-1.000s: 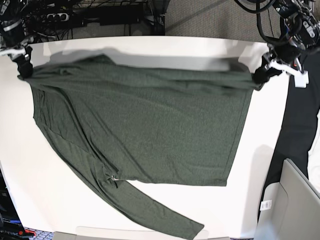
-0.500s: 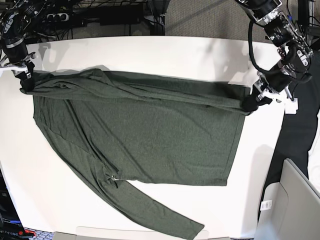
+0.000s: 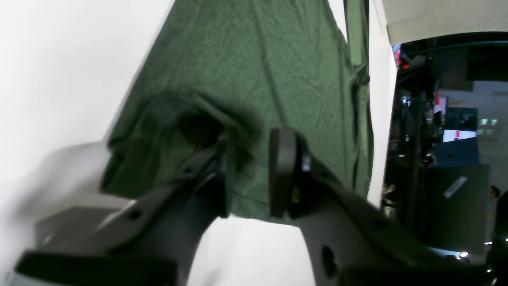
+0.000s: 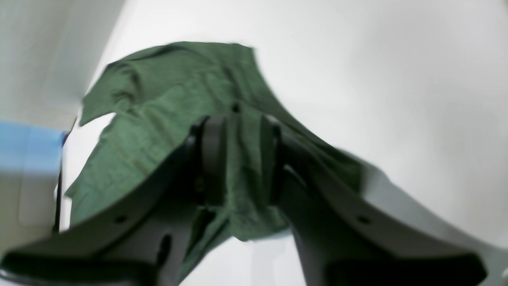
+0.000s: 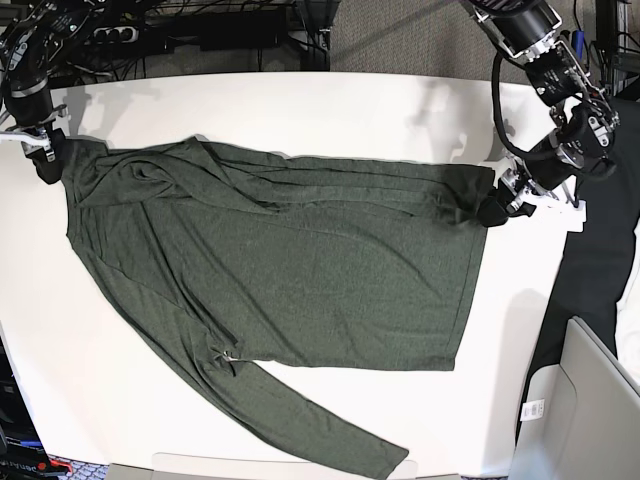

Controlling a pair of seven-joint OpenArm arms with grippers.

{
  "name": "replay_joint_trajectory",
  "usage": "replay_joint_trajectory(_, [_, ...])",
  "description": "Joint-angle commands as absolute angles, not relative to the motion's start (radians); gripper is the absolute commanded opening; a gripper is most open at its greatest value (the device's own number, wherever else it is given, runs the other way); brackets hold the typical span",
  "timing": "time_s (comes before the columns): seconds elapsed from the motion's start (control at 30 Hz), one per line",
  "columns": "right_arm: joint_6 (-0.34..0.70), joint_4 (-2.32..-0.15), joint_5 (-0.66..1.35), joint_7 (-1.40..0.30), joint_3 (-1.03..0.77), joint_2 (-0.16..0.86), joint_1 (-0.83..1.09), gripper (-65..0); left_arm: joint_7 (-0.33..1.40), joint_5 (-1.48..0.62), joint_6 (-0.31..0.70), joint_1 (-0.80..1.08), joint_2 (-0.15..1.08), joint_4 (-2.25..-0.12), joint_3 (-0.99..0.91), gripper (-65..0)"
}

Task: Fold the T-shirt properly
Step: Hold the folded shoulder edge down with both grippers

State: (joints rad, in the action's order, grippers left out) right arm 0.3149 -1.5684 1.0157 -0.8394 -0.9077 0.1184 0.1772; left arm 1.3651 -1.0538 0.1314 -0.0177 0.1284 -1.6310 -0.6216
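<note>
The dark olive-green T-shirt (image 5: 300, 270) lies spread on the white table (image 5: 350, 100). Its far edge is rumpled into folds and one long sleeve (image 5: 310, 420) trails toward the front edge. My left gripper (image 5: 494, 212) sits at the shirt's far right corner. In the left wrist view this gripper (image 3: 252, 137) has its jaws apart just over the bunched cloth (image 3: 258, 67). My right gripper (image 5: 47, 166) is at the far left corner. In the right wrist view it (image 4: 240, 123) also stands with jaws apart, slack fabric (image 4: 166, 99) lying loosely between them.
Cables and a power strip (image 5: 130, 35) crowd the area behind the table. A grey bin (image 5: 590, 410) stands off the table's right front corner, past a black strip of floor (image 5: 600, 270). The table's right edge runs close to my left gripper.
Both grippers lowered the shirt's far edge onto the table and moved inward. Their jaws, shut on the corners before, have parted. The stretched edge has gone slack and rumpled.
</note>
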Motion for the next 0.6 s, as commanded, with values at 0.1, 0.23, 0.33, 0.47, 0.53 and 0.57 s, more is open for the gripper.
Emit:
replay_joint_trajectory(0.1, [0.315,-1.644,1.035,-0.823,-0.912,0.137,0.193,-45.5,1.379,-1.084,0.133,-0.004,0.160,-1.649,-0.622,-47.7])
replay_joint_trajectory(0.23, [0.315,-1.662,1.055,-0.823,-0.912,0.139,0.223,-45.4,1.377,-1.089,0.133,0.035,0.199,-1.650,-0.625,-47.2])
replay_joint_trajectory(0.33, [0.315,-1.664,1.093,-0.823,-0.912,0.139,0.249,-45.4,1.376,-1.090,0.133,0.070,0.203,-1.650,-0.624,-47.2])
replay_joint_trajectory(0.47, [0.317,-1.664,1.101,-0.823,-0.912,0.139,0.262,-45.4,1.380,-1.090,0.134,0.073,0.199,-1.650,-0.624,-47.1])
replay_joint_trajectory(0.53, [0.317,-1.664,1.101,-0.825,-0.912,0.139,0.265,-45.4,1.382,-1.090,0.134,0.074,0.196,-1.650,-0.622,-46.7])
replay_joint_trajectory(0.57, [0.317,-1.664,1.101,-0.825,-0.912,0.139,0.266,-45.4,1.383,-1.090,0.134,0.074,0.196,-1.650,-0.622,-45.4])
